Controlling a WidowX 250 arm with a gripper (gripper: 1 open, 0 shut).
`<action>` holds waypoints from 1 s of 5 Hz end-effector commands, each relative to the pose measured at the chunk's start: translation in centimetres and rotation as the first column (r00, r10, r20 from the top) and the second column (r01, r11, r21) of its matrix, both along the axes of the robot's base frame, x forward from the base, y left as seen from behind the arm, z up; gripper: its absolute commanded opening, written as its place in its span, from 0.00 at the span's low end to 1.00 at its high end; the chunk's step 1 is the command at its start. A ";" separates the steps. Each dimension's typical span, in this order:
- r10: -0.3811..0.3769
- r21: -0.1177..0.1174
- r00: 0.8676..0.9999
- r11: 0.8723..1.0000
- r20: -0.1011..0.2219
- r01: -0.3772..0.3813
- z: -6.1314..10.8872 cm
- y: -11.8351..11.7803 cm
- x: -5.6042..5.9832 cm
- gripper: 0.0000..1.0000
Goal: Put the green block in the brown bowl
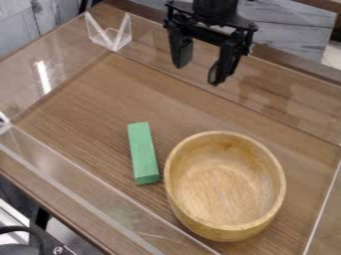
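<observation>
Gripper (pixel 204 62), spread wide, hangs near twelve; green block (pixel 143 153) lies toward seven from it, long axis roughly twelve to six

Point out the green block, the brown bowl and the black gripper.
Green block (pixel 143 153): camera view, middle of its top face.
Brown bowl (pixel 277 184): camera view, right side of its rim.
Gripper (pixel 201 66): camera view, midway between its fingertips.
</observation>
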State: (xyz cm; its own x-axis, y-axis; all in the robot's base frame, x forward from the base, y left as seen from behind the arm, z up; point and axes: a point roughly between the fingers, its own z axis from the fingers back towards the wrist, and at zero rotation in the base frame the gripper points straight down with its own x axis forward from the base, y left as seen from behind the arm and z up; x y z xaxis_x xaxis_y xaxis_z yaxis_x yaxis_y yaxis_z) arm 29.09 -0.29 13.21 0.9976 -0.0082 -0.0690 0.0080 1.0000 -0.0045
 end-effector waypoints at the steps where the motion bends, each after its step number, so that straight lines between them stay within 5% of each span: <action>1: 0.247 -0.006 0.969 0.969 -0.010 -0.247 -1.0 1.8 -2.3 1.00; 2: 0.479 -0.008 0.876 0.877 -0.050 -0.480 -3.7 5.1 -6.6 1.00; 3: 0.680 -0.064 0.733 0.732 -0.005 -0.679 -4.9 8.8 -9.6 1.00; 4: 0.769 -0.111 0.640 0.637 0.010 -0.763 -6.0 8.2 -9.5 1.00; 5: 0.801 -0.130 0.599 0.595 0.011 -0.793 -6.8 7.5 -8.8 1.00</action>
State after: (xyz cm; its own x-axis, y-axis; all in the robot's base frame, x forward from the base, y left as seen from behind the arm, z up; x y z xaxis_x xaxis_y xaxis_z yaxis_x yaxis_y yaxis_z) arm 19.75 7.06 5.82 0.6092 0.7887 -0.0826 -0.7917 0.5990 -0.1201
